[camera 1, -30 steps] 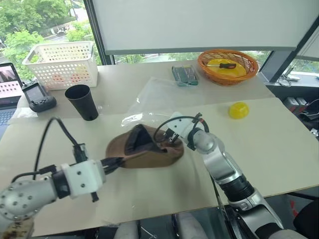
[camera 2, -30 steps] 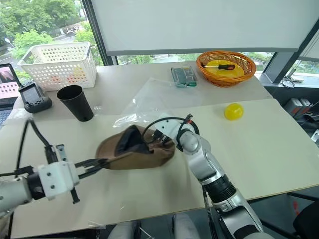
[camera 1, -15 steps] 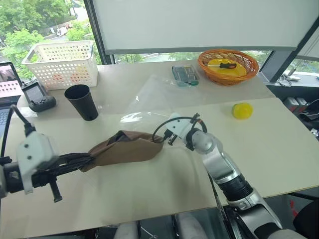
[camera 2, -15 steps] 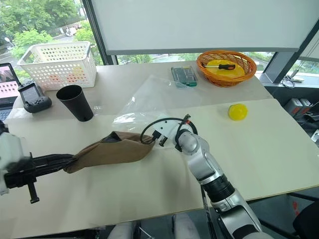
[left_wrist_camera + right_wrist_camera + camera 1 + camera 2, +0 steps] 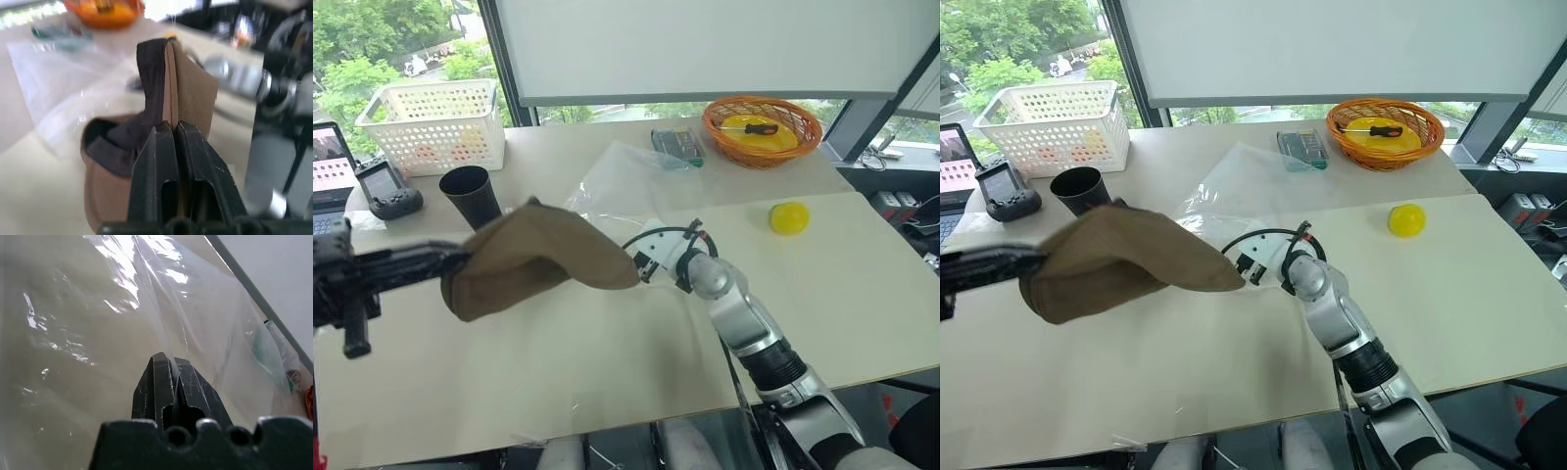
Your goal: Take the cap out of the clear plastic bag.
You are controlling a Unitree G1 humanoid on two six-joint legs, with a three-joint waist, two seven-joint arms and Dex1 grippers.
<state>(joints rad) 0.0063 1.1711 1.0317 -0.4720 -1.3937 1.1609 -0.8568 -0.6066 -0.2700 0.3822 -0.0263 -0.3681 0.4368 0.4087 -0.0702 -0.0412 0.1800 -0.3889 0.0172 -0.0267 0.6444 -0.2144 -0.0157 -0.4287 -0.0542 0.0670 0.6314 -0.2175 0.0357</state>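
Brown cap (image 5: 533, 257) hangs clear of the table, pinched at its edge in my left gripper (image 5: 170, 128). My right gripper (image 5: 166, 360) pins the clear plastic bag (image 5: 636, 186), jaws clamped on film. I'd keep that pinch firm and carry the cap well aside.

The cap (image 5: 533, 259) is hanging above the table (image 5: 607, 372), clear of the bag (image 5: 626, 186), which is lying behind it and to its right. The left gripper (image 5: 168, 142) is sitting at the cap's left edge, the right gripper (image 5: 166, 369) at the bag's near edge. The cup (image 5: 470, 191) is standing behind the cap, the white basket (image 5: 431, 122) farther back. The ball (image 5: 786, 216) is lying well to the right, the orange basket (image 5: 762, 129) behind it.
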